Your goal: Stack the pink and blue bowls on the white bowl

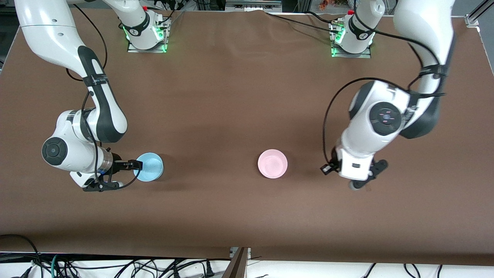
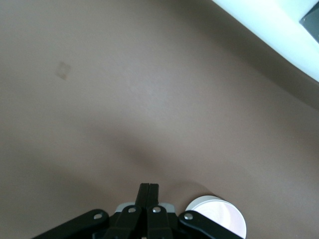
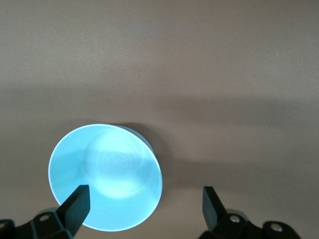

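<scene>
Toward the right arm's end, the right gripper (image 3: 144, 206) (fingers spread) hangs over the blue bowl (image 1: 149, 166); the left gripper (image 2: 148, 191), fingers closed on nothing, moves near the pink bowl (image 1: 272, 163) — nothing stacked.

A brown cloth-covered desk (image 1: 231, 96) fills the scene. Tangled black cables (image 1: 115, 266) lie along its edge at six o'clock. More cables (image 1: 293, 21) trail at twelve o'clock.

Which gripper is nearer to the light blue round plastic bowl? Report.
Right. The right gripper is open at the rim of the light blue round plastic bowl; the left gripper, shut, hangs toward the left arm's end, by the pale pink bowl.
</scene>
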`<state>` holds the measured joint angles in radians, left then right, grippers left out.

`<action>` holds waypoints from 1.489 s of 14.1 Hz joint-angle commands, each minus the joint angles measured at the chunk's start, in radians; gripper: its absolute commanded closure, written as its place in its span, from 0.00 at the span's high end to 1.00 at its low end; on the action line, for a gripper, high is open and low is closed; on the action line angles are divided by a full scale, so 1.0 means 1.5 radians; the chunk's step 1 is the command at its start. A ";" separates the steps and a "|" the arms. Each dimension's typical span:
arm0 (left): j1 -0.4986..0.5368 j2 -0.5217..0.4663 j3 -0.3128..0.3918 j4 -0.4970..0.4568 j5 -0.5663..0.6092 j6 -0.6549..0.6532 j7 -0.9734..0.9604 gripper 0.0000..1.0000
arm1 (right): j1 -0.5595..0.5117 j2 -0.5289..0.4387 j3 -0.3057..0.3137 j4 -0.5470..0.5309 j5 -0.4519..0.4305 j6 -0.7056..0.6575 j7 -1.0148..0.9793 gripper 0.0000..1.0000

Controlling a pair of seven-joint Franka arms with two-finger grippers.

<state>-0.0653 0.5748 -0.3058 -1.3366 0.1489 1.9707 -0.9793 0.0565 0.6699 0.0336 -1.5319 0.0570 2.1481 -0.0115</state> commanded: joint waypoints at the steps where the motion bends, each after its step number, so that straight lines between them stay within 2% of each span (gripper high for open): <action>1: 0.044 0.000 -0.009 0.047 -0.036 -0.068 0.092 0.00 | 0.001 -0.009 0.001 -0.005 0.008 0.000 -0.003 1.00; 3: 0.077 -0.006 -0.008 0.078 -0.056 -0.111 0.156 0.00 | 0.001 -0.009 0.001 -0.005 0.008 0.001 -0.003 1.00; 5: 0.119 -0.023 -0.008 0.080 -0.081 -0.130 0.211 0.00 | 0.002 -0.006 0.002 -0.018 0.008 0.003 -0.002 1.00; 7: 0.152 -0.044 -0.007 0.079 -0.090 -0.165 0.300 0.00 | 0.003 -0.002 0.001 -0.048 0.008 0.041 -0.002 0.97; 13: 0.211 -0.078 -0.005 0.065 -0.089 -0.225 0.444 0.00 | -0.001 0.007 0.002 -0.063 0.008 0.060 -0.003 0.61; 17: 0.235 -0.115 -0.002 0.023 -0.077 -0.231 0.518 0.00 | -0.002 0.018 0.002 -0.057 0.009 0.073 -0.002 0.52; 18: 0.238 -0.121 -0.001 0.015 -0.071 -0.231 0.539 0.00 | -0.002 0.021 0.002 -0.057 0.009 0.078 -0.002 0.46; 21: 0.238 -0.154 -0.004 -0.027 -0.043 -0.228 0.554 0.00 | -0.002 0.022 0.002 -0.057 0.009 0.079 -0.002 0.38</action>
<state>0.2845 0.4194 -0.3041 -1.2864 0.0510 1.6243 -0.1829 0.0573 0.7025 0.0338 -1.6118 0.0571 2.2524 -0.0110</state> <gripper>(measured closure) 0.991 0.590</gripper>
